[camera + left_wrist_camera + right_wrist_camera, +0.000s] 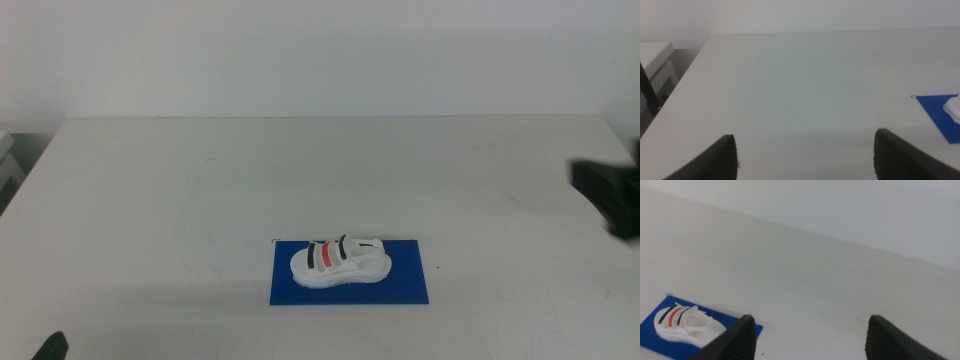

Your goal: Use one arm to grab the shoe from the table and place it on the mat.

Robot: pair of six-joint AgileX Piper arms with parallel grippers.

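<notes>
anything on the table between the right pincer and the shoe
Nothing: in the middle view only bare table lies between the right pincer, at the right edge, and the shoe on the mat.

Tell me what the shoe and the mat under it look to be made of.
The shoe: the thick white sole looks like matte foam or rubber, showing no shine; the black and red straps could be fabric, too small to tell. The mat: thin, flat, evenly dark blue without glare, likely foam sheet, felt or paper. Both claws are open and away from it.
</notes>
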